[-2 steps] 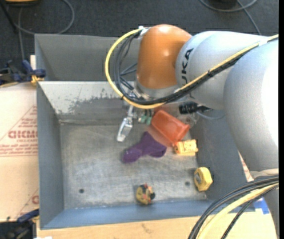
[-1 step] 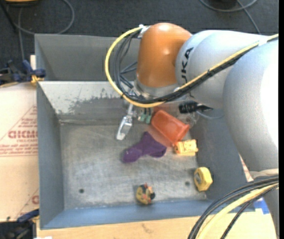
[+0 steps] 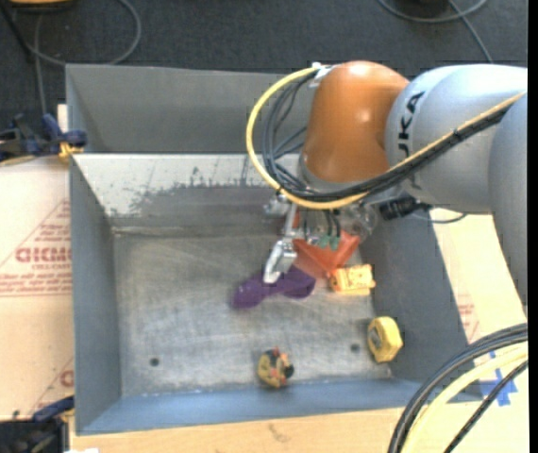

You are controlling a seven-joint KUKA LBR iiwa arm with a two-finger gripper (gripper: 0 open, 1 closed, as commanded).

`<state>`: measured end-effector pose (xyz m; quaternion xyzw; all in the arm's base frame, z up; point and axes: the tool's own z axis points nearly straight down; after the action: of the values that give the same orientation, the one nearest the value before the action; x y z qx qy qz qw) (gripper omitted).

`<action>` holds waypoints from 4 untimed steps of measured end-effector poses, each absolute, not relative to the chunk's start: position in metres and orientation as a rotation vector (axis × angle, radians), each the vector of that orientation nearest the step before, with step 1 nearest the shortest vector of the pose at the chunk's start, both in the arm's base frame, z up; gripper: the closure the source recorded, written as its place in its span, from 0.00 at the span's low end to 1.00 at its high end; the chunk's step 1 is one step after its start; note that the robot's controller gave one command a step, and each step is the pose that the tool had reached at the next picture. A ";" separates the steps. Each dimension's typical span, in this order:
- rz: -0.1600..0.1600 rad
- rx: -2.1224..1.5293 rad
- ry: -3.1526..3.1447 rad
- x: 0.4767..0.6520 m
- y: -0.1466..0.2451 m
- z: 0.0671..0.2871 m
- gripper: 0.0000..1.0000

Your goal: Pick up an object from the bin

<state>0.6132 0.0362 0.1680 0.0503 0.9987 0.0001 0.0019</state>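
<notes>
My gripper [image 3: 276, 270] hangs under the arm's orange cover, low over the middle right of the bin. One silver finger shows, splayed out to the left, its tip touching the upper edge of a purple, bent toy-like piece [image 3: 264, 292]. Just right of that finger lies an orange-red angular piece [image 3: 324, 255], partly hidden under the gripper body. A small yellow block [image 3: 352, 279] sits against the orange-red piece's lower right. Nothing is seen clamped in the gripper, and it looks open.
A yellow tape measure [image 3: 383, 338] lies near the bin's front right corner. A small mottled ball [image 3: 275, 367] rests by the front wall. The arm and its cables cover the bin's back right.
</notes>
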 end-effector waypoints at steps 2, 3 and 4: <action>0.003 0.152 3.134 0.599 0.039 0.122 0.00; 0.003 0.152 3.134 0.599 0.039 0.122 0.00; 0.002 0.132 3.135 0.600 0.038 0.119 0.00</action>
<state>0.6004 0.0382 0.1190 0.0421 0.9991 0.0008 0.0020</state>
